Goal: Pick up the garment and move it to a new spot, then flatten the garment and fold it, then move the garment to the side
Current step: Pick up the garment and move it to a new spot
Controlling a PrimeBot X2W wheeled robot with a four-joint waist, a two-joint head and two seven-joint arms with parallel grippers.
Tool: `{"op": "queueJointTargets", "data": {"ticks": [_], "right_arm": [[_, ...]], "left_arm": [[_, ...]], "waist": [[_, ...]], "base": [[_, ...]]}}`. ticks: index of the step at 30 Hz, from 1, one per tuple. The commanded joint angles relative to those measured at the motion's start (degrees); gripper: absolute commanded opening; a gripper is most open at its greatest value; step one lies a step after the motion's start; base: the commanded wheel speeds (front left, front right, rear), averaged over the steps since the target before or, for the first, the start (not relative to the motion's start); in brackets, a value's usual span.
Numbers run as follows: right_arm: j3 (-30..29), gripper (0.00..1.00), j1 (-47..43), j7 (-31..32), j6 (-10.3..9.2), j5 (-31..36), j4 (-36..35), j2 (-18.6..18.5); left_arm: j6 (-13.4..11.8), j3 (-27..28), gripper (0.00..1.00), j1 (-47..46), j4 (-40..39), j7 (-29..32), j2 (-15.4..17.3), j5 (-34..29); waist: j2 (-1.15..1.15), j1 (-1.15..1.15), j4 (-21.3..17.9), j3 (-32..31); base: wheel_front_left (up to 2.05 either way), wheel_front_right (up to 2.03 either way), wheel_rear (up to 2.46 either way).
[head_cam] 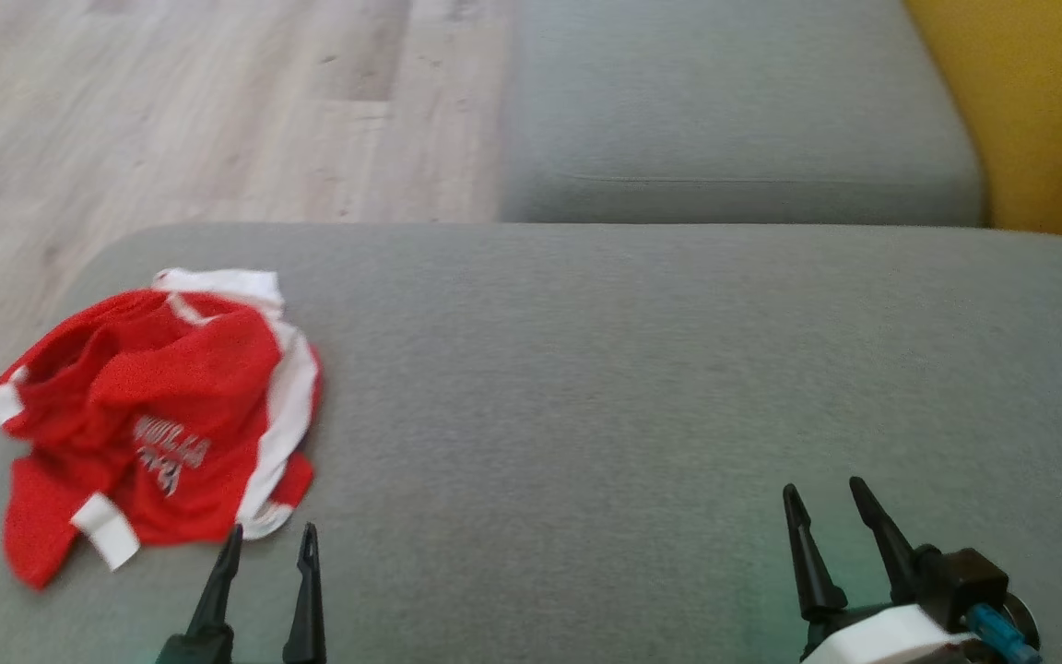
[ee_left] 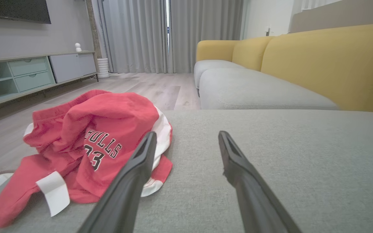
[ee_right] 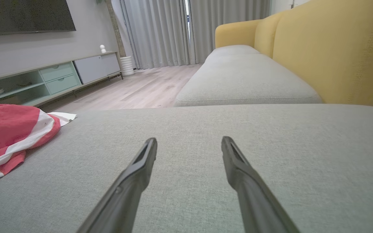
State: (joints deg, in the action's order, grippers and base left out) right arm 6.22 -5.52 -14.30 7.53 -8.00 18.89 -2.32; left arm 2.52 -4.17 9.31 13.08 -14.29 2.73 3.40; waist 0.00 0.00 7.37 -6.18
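Living room, grey sofa cushion (head_cam: 632,387) as the work area, wood floor (head_cam: 171,111) beyond.

Head view: red jersey (head_cam: 162,406) crumpled in a heap at the cushion's left end, close to the edge, white trim and a label showing. Left hand (head_cam: 271,533) is just beside its near hem, fingers spread, holding nothing. Right hand (head_cam: 823,486) is well apart over bare cushion, also spread and empty.

Left wrist view: jersey ahead and off to that view's left. One finger overlaps the white-trimmed hem (touching or not, cannot tell).

Right wrist view: jersey at the far left edge, bare cushion ahead of the fingers.

Step in hand looks like the first pickup, not yet begun. To do it well:
- Angle the left hand toward the heap.
- Come down on a raised fold rather than the flat hem.
- Pinch several layers so it won't slip.
- Lift clear before carrying it to the open middle, where there is room to flatten.

Risk: nudging the heap off the left edge onto the floor.
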Motion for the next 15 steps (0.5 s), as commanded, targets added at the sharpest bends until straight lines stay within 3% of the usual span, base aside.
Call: {"op": "queueJointTargets", "data": {"ticks": [1, 15], "right_arm": [[1.3, 1.0, 1.6, -0.7, -0.04, -0.2, -2.0, -0.6], [2.0, 1.0, 2.2, -0.7, -0.04, -1.7, -2.1, -0.6]], "left_arm": [[-0.1, 1.9, 1.0, -3.4, -1.5, -0.7, 0.2, -0.7], [0.4, 3.4, 1.0, -4.0, -2.0, -0.7, 0.6, -1.7]], "waist": [[0.0, 0.0, 2.4, 0.4], [0.0, 0.0, 16.2, 1.5]], "base": [[0.0, 0.0, 0.0], [0.0, 0.0, 0.0]]}}
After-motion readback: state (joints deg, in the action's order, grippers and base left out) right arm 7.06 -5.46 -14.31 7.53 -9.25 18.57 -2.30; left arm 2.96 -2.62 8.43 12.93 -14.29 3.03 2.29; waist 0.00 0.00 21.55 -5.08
